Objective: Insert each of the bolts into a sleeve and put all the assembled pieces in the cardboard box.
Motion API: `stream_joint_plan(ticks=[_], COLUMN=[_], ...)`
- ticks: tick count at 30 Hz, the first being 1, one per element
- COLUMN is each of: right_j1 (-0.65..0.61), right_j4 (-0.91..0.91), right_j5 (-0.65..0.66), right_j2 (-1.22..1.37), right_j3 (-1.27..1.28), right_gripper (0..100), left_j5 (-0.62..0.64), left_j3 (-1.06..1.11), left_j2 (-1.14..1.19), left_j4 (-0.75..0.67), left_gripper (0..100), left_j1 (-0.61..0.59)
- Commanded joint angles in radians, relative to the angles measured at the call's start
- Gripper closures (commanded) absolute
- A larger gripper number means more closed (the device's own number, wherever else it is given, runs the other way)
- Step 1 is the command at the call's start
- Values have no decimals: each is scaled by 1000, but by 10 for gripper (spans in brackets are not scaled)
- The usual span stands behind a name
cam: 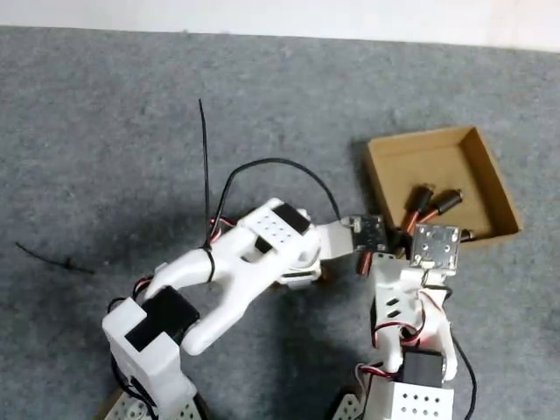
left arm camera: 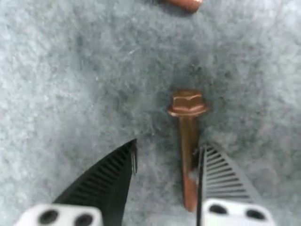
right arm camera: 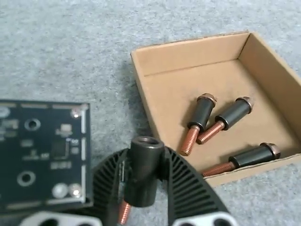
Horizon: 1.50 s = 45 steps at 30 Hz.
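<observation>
**High view, left to right.** A thin black cable tie point(cam: 52, 258) lies at the left on the grey, felt-textured desk point(cam: 105, 114). The white plastic left arm point(cam: 236, 262) crosses the centre, and the right arm point(cam: 411, 297) stands at lower right. The shallow, square cardboard box point(cam: 420, 138) sits at the right.

**Left wrist view.** The left end effector point(left arm camera: 168, 146) stands wide. Its black ribbed fingers point(left arm camera: 108, 179) flank a copper-coloured bolt point(left arm camera: 188, 141) lying flat on the desk. The bolt has a hexagonal flanged head, and its shank is just beside one finger.

**Right wrist view.** A dark circuit board point(right arm camera: 42, 155) lies beside the right end effector point(right arm camera: 143, 157). The end effector grips a black cylindrical sleeve point(right arm camera: 143, 174) upright, bore open. A copper threaded end point(right arm camera: 123, 212) shows by the sleeve's base; whether it is inserted cannot be told. The box holds three assembled pieces point(right arm camera: 228, 117), each lying on its side.
</observation>
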Motion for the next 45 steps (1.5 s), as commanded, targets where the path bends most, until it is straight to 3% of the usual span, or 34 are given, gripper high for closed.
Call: stream_joint_plan(ticks=[1,4,8,14,20,23,32,41,45], right_j1=[24,33,31,27,28,28,19,-159,-239], right_j4=[-35,-35,-35,-35,-35,-36,-62,-136,-220], right_j5=[-9,-9,-9,-9,-9,-9,-8,0,124], right_j2=[-15,-15,-15,-15,-15,-15,-15,-15,-15], right_j3=[-18,-16,-12,-12,-12,-12,-8,45,99], right_gripper=[994,994,994,994,994,994,994,994,994], left_j5=[-2,-2,6,163,334,390,396,396,397], left_j3=[-27,-27,-12,-15,35,173,665,955,1046], left_j2=[16,16,15,2,-188,-332,-832,-1233,-1426], left_j4=[2,2,2,-5,-21,-143,-559,-787,-809], left_gripper=[884,1000,997,993,993,993,993,993,993], left_j1=[24,22,19,-12,-119,-153,-170,-171,-220])
